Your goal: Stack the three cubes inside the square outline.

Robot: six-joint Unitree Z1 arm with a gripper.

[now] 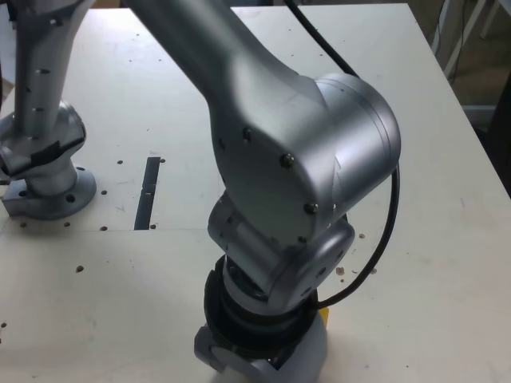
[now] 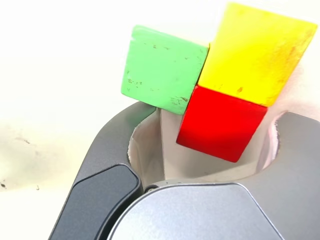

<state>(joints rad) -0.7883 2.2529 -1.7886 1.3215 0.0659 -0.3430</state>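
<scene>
In the wrist view the red cube (image 2: 220,122) lies between the two jaws of my gripper (image 2: 215,116). The jaws stand apart on either side of it, with a gap showing on the side toward the green cube. The green cube (image 2: 162,67) and the yellow cube (image 2: 257,52) sit just beyond the red one, all three bunched corner to corner on the white table. In the exterior view my arm covers the cubes except a yellow sliver (image 1: 325,314), and the gripper (image 1: 263,357) is low at the table's front edge. The square outline is hidden.
A narrow dark strip (image 1: 148,191) lies on the white table (image 1: 431,159) at the exterior view's left. The arm's base (image 1: 48,187) stands further left. A black cable (image 1: 390,215) loops beside the arm. The table's edge runs along the exterior view's right.
</scene>
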